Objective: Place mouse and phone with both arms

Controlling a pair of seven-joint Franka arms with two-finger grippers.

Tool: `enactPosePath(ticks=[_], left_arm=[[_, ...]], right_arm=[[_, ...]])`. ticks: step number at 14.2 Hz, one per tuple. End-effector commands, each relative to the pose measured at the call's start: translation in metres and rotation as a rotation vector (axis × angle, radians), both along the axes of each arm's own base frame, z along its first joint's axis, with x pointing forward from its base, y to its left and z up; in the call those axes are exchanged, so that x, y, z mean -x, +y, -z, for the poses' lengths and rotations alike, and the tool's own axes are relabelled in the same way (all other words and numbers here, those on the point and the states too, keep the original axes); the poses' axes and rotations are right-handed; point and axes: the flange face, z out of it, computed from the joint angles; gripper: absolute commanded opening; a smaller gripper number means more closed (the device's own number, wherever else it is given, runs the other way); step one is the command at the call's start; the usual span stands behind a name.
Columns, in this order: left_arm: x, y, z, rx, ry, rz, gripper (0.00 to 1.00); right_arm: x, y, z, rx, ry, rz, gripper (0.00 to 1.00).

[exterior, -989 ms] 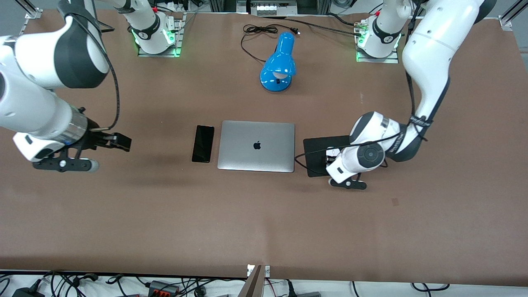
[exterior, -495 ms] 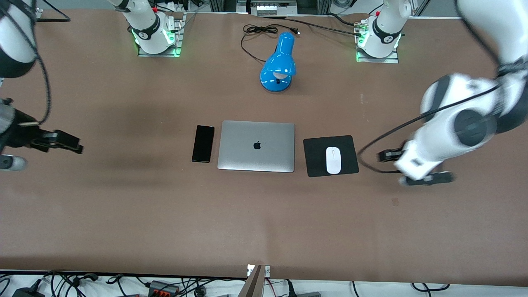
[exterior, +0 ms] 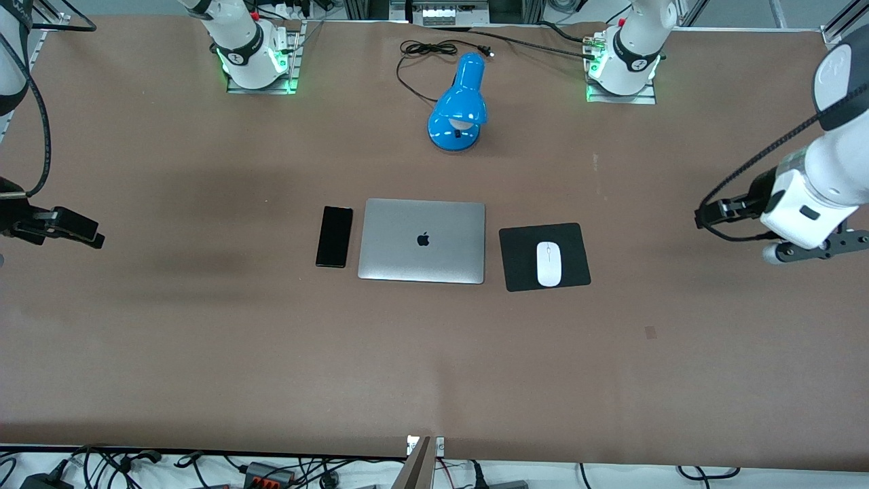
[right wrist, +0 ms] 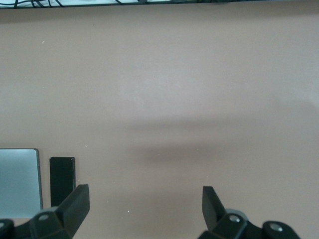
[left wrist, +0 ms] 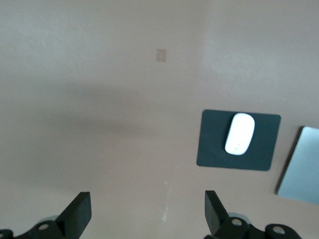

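Observation:
The white mouse (exterior: 548,263) lies on a black square pad (exterior: 519,255) beside the closed silver laptop (exterior: 422,240), toward the left arm's end. The black phone (exterior: 334,236) lies flat beside the laptop toward the right arm's end. My left gripper (exterior: 815,250) is up over bare table near the left arm's end, open and empty; its wrist view shows the mouse (left wrist: 239,133) well away from its fingers (left wrist: 79,213). My right gripper (right wrist: 144,211) is open and empty over bare table near the right arm's end; its wrist view shows the phone (right wrist: 62,180).
A blue desk lamp (exterior: 459,105) with a black cord (exterior: 424,51) lies farther from the front camera than the laptop, between the arm bases. A small mark (exterior: 650,331) is on the brown table (exterior: 434,360).
Both arms have swung away from the middle toward their own ends of the table. The left gripper, which was low over the pad, has left the mouse lying on it.

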Motion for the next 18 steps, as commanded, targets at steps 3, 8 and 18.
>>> enactPosePath(ticks=[3,8,18], left_arm=[[0.057,-0.030,0.012,-0.053,-0.046,0.048,1.00],[0.025,-0.022,-0.015,0.001,-0.134,0.013,1.00],[0.045,-0.029,-0.034,0.012,-0.071,0.015,1.00]], right_arm=[[0.027,0.003,-0.012,0.020,-0.019,-0.029,1.00],[0.052,0.000,-0.001,0.021,0.003,-0.054,1.00],[0.097,-0.004,0.007,0.027,0.004,-0.101,1.00]])
